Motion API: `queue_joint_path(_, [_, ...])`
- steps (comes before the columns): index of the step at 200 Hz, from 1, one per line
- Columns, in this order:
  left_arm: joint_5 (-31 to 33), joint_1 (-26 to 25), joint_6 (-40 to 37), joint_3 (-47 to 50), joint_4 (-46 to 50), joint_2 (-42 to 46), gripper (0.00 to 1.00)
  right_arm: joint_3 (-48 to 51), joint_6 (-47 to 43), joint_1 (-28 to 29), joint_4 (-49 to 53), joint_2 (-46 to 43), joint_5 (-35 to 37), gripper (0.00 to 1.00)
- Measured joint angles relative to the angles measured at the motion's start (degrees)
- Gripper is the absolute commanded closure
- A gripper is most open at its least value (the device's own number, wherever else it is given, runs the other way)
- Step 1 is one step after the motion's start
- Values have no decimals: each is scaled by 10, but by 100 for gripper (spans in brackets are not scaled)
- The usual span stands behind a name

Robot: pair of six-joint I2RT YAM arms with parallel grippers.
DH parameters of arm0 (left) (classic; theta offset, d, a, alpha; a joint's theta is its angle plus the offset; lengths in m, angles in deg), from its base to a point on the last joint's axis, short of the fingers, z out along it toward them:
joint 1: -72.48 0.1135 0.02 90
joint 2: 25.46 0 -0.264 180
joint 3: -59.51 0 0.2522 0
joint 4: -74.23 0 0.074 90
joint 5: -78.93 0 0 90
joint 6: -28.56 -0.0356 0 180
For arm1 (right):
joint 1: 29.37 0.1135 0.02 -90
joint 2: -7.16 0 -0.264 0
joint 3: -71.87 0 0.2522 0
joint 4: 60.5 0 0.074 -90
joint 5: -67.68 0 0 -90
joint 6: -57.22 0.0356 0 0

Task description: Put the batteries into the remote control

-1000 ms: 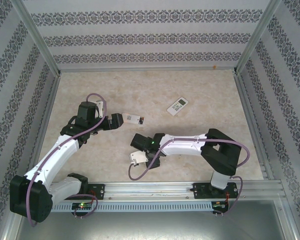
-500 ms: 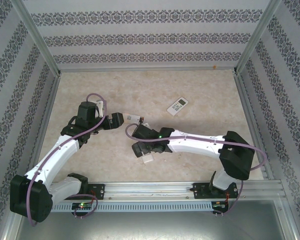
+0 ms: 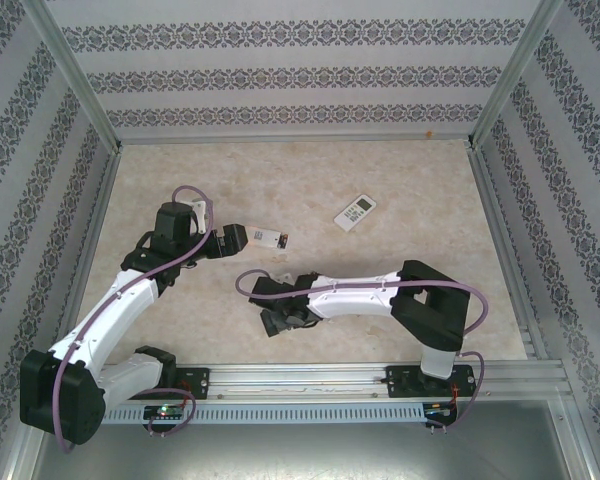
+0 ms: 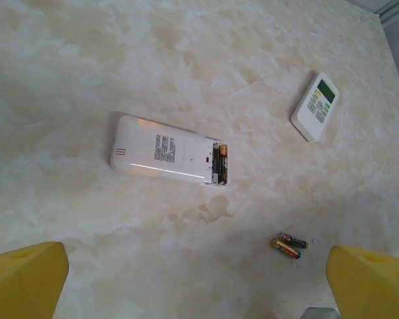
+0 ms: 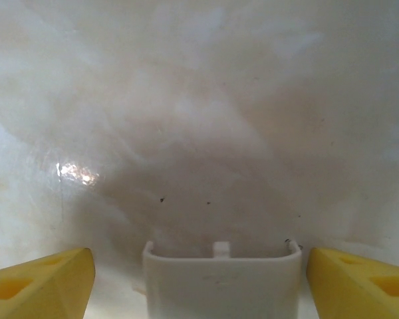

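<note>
Batteries (image 4: pixel 289 244) lie near-right of our left pincer (image 4: pixel 199 286), long axes about left-right. We see both pincers with fingers apart, the right pincer (image 5: pixel 199 274) around a white cover (image 5: pixel 221 282).

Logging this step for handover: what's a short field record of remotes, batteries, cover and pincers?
open remote: face down, compartment uncovered, two batteries inside
loose batteries: two, lying together
second remote: face up, apart
left pincer: open, near open remote
right pincer: open
cover: between right pincer's fingers, ungripped
</note>
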Motion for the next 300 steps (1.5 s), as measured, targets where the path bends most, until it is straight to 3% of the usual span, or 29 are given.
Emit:
queue_joint_path(39, [0, 0, 0, -1, 0, 0, 0, 13, 5, -4, -7, -5, -1, 29])
queue_joint_path(78, [0, 0, 0, -1, 1, 0, 0, 33, 0, -2, -17, -23, -9, 19])
queue_joint_path(162, [-7, 0, 0, -16, 15, -5, 0, 38, -81, -11, -2, -34, -16, 56])
queue_joint_path(196, [-18, 0, 0, -54, 47, -5, 0, 30, -207, -70, 0, -95, -31, 57])
queue_joint_path(232, [-18, 0, 0, -75, 69, -1, 0, -10, -441, -164, -28, -153, -33, 58])
queue_joint_path(267, [-20, 0, 0, -99, 79, -14, 0, -113, -637, -240, -24, -82, -96, 58])
queue_joint_path(300, [-22, 0, 0, -105, 80, -26, 0, -200, -718, -297, -1, 12, -179, 57])
